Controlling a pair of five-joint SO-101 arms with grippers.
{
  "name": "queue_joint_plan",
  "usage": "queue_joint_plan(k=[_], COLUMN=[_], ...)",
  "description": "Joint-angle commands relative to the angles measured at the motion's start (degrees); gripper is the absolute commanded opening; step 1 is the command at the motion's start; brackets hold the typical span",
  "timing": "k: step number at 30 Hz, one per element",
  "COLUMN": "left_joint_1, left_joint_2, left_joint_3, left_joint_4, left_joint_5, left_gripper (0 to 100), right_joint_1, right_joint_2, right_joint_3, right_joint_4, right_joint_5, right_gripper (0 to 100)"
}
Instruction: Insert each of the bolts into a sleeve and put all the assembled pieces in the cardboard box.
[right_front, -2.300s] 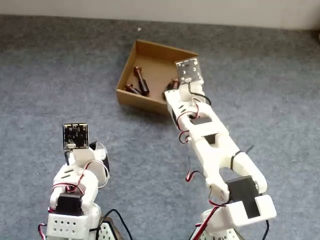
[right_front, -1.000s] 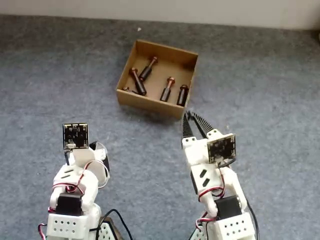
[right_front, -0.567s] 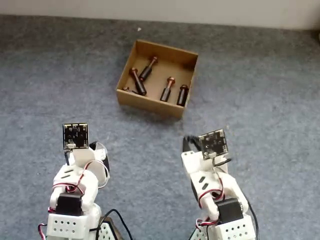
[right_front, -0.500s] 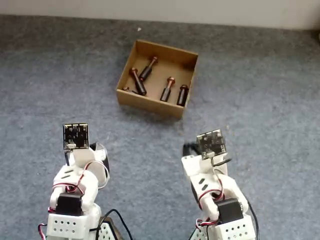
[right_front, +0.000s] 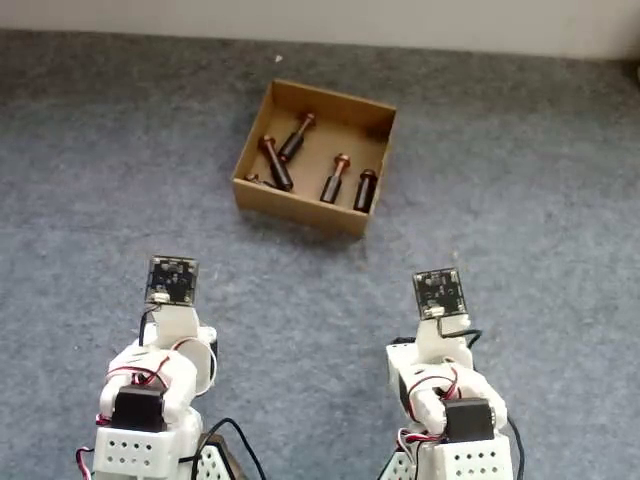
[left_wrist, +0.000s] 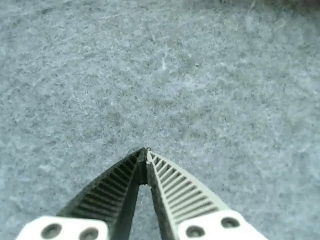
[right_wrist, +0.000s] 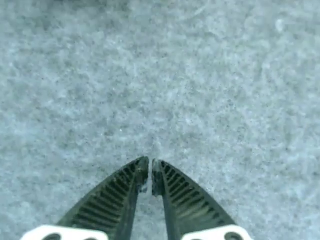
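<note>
- Left gripper: my fingers are pressed together tip to tip and grip nothing; they hang just above the grey carpet, near my own base and well apart from the box.
- Right gripper: my fingers are drawn in until only a hairline slit is left at the tips, and nothing lies between them; they also hover low over bare carpet, close to my base.
- Cardboard box: it sits on the carpet ahead of both arms, open at the top and turned slightly askew.
- Assembled pieces: four lie flat on the box floor. Two are by the left wall and two nearer the right wall. A further one seems to be tucked against the near left corner, but it is partly hidden by the wall.
- Sleeve and bolt head: each piece is a dark tube with a coppery head protruding at one end.
- Handling, by judgement: the pieces look rigid, small and dense for their size. Being smooth and round, they are likely to roll or to twist between ribbed fingers.
- Grasp point, by judgement: take hold across the middle of the sleeve, square to its long axis. Avoid the head, and carry the piece level so that the bolt cannot slide out.
- Progress, by judgement: every piece I can find is already boxed, so the task looks complete.
</note>
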Motion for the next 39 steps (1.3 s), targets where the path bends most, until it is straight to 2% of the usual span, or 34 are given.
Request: queue_joint_plan(k=[1, 6, 39], left_joint_1=[-0.7, -0.8, -0.7], left_joint_2=[-0.2, -0.3, -0.2], left_joint_3=[1.1, 1.1, 1.1], left_joint_4=[1.1, 3.2, 3.2], left_joint_5=[-4.7, -4.9, -4.7], left_gripper=[1, 1, 1], right_joint_1=[0.8, 0.8, 0.8], right_joint_2=[-0.8, -0.8, -0.8], right_joint_3=[7.1, 7.1, 7.1], right_joint_4=[0.5, 0.5, 0.5], right_joint_5=[-0.1, -0.1, -0.1], right_gripper=[0.5, 0.5, 0.5])
